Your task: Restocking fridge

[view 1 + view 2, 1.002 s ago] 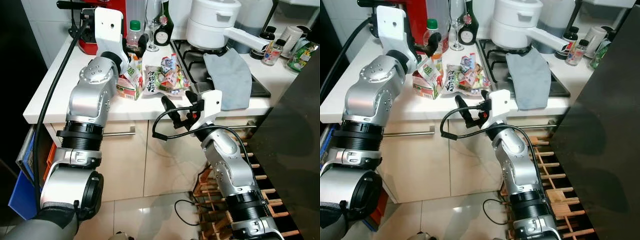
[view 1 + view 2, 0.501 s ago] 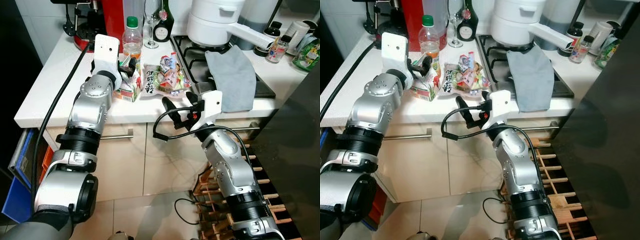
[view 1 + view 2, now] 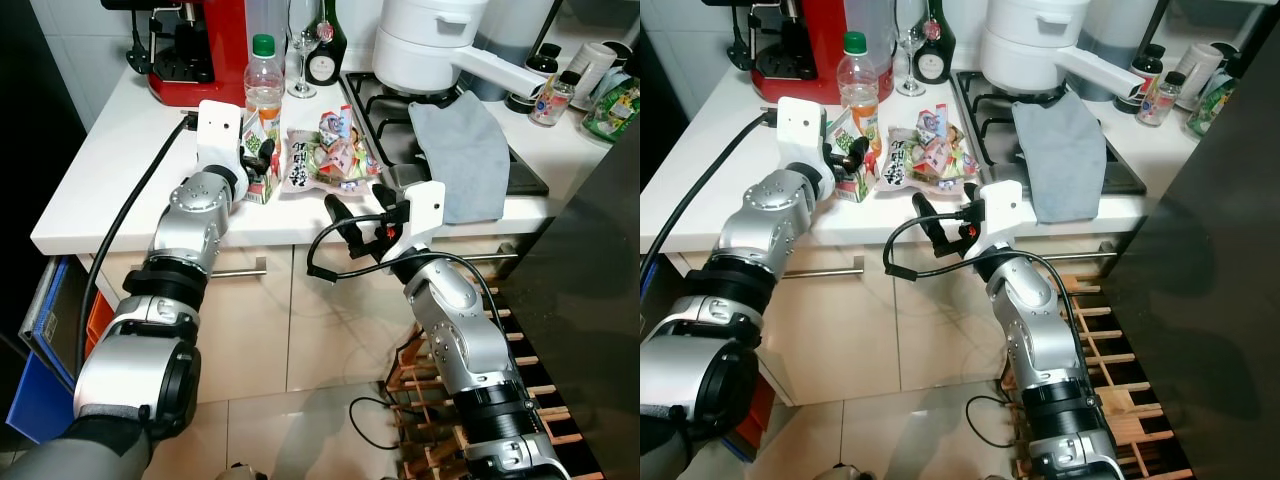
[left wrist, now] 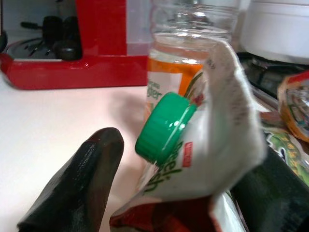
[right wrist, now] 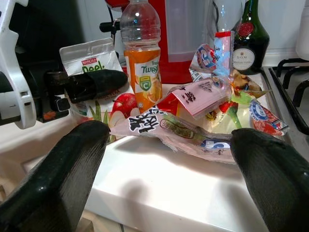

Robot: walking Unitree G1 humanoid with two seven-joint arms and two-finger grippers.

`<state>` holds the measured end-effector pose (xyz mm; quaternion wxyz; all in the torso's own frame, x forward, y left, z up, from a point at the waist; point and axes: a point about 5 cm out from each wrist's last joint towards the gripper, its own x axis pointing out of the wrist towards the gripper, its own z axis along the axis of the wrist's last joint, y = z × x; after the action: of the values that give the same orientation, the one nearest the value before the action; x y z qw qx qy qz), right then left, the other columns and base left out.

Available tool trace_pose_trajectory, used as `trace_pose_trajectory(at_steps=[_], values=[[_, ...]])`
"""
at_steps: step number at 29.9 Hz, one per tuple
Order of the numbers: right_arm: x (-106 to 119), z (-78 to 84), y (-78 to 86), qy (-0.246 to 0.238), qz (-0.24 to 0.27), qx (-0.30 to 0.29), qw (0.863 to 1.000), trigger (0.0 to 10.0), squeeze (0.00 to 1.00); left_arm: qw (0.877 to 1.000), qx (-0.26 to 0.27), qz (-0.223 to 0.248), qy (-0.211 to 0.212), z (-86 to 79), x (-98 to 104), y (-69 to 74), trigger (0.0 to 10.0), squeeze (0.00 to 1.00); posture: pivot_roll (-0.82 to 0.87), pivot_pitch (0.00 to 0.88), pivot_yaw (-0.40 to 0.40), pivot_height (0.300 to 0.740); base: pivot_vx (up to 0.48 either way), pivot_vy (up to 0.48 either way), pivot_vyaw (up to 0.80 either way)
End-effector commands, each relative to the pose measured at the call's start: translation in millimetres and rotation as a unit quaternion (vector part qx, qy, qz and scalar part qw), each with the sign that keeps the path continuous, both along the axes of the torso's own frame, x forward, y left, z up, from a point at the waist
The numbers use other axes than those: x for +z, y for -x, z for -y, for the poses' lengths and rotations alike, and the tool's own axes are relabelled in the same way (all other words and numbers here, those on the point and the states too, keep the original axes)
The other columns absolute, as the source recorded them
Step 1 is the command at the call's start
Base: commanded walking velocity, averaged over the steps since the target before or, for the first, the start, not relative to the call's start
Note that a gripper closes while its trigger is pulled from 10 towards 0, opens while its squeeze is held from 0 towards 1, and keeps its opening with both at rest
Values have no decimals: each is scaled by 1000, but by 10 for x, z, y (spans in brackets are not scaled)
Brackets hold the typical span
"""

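Juice carton (image 3: 262, 168) with green cap (image 4: 164, 127), upright near the front edge of the white surface (image 3: 120, 150), its top between the open black fingers (image 4: 82, 183) of the left pincer (image 3: 256, 158). Just behind it, an orange drink bottle (image 3: 264, 85); beside it toward the hob, a pile of snack packets (image 3: 328, 152). Further back, a red coffee machine (image 3: 195, 50). In front of the edge, right pincer (image 3: 355, 215) with fingers spread wide, holding nothing.

One juice carton (image 3: 262, 165), one orange bottle (image 3: 264, 82) (green cap), one snack bag (image 3: 333, 152).
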<state>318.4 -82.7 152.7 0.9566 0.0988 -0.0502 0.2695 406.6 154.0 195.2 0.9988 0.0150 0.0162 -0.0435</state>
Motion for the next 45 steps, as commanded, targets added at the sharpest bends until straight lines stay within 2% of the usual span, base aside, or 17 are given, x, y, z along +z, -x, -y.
trace_pose_trajectory(at_steps=[1, 3, 10, 14, 17, 23, 27, 34, 35, 36, 37, 38, 44, 45], values=[[20, 22, -23, 1, 0, 1, 1000, 10000, 0, 1000, 7, -5, 9, 10, -10, -12, 0, 0, -46, 0, -26, 740, 0, 0, 0], [20, 40, -25, 2, -1, -2, 1000, 10000, 0, 1000, 0, 24, 18, 50, 101, -34, 0, 0, -50, 0, -27, 740, 0, 0, 0], [17, 60, -31, 6, -1, -3, 1000, 10000, 0, 998, -15, 57, 32, 84, 206, -53, 0, 0, -49, 0, -32, 740, 0, 0, 0], [18, 57, -31, 7, 0, -4, 1000, 10000, 0, 997, -19, 77, 26, 85, 270, -46, 0, 0, -51, 0, -29, 740, 0, 0, 0], [24, 54, -32, 6, 2, -6, 1000, 10000, 0, 992, -23, 125, 11, 53, 436, -5, 0, 0, -59, 0, -15, 740, 0, 0, 0], [13, 71, -26, 11, 3, -9, 1000, 10000, 0, 984, -16, 177, -7, 4, 630, 72, 0, 0, -64, 0, -17, 740, 0, 0, 0], [-8, 102, -26, 17, 1, -9, 1000, 10000, 0, 976, -12, 219, -7, -24, 806, 180, 0, 0, -54, 0, -27, 740, 0, 0, 0], [-20, 81, -39, 17, -2, -5, 1000, 10000, 0, 976, -22, 212, -37, 42, 737, 233, 0, 0, -28, 0, -40, 740, 0, 0, 0], [-29, 62, -43, 16, -4, -2, 1000, 10000, 0, 975, -17, 218, -38, 47, 752, 247, 10000, 0, -17, 0, -42, 740, 0, 0, 0], [-31, 46, -43, 16, -4, -1, 1000, 10000, 0, 975, -17, 220, -27, 31, 760, 258, 10000, 0, -16, 0, -40, 740, 0, 0, 0], [-29, 32, -42, 16, -4, 0, 1000, 10000, 0, 975, -17, 223, -21, 13, 768, 267, 10000, 239, -16, 0, -40, 740, 0, 0, 0], [-22, 19, -40, 14, -3, 1, 1000, 10000, 0, 975, -20, 220, -16, -8, 767, 275, 10000, 1000, -14, 0, -40, 740, 0, 0, 0], [41, -41, 4, -3, 9, 22, 1000, 10000, 0, 985, 4, 172, -16, -148, 689, 219, 10000, 1000, -13, 0, -34, 740, 0, 0, 0], [133, -95, 38, -16, 22, 52, 998, 10000, 0, 985, 1, 172, -2, -169, 744, 200, 10000, 1000, -25, 0, -35, 740, 0, 0, 0]])
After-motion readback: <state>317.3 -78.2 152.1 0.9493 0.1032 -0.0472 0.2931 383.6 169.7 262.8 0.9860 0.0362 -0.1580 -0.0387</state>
